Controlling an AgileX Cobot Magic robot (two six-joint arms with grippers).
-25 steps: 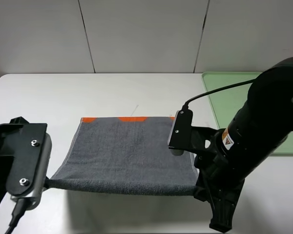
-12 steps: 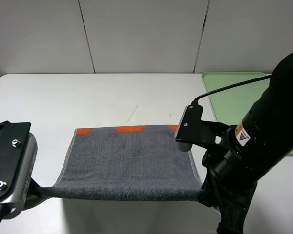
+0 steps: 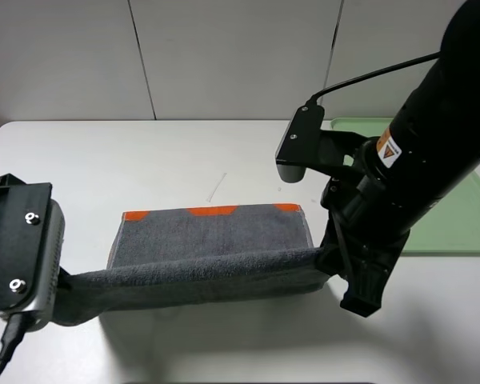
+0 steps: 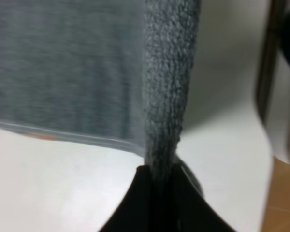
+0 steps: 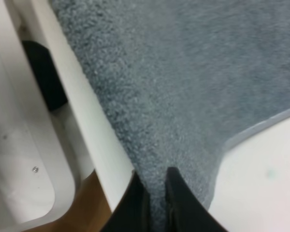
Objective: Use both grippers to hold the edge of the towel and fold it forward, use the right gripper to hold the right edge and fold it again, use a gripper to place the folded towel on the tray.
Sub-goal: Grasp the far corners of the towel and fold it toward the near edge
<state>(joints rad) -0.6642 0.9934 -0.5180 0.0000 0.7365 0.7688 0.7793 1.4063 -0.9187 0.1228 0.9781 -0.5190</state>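
A grey towel [image 3: 212,240] with orange marks along its far edge lies on the white table [image 3: 144,160]. Its near edge is lifted and stretched between my two grippers, above the part still on the table. My left gripper [image 3: 64,286] is shut on the towel's left near corner; the left wrist view shows the towel [image 4: 170,96] pinched between the black fingers [image 4: 140,198]. My right gripper [image 3: 326,258] is shut on the right near corner, and the right wrist view shows the towel [image 5: 183,87] clamped at the fingertips [image 5: 140,203]. The green tray [image 3: 456,216] sits at the right, partly hidden by my right arm.
The right arm's black body [image 3: 416,160] hangs over the table's right side in front of the tray. The left arm's housing [image 3: 20,256] fills the lower left corner. The table's near edge shows in the right wrist view [image 5: 87,130].
The right gripper has moved up and forward, carrying the near edge over the towel. The hanging span shows taller and now covers the near half.
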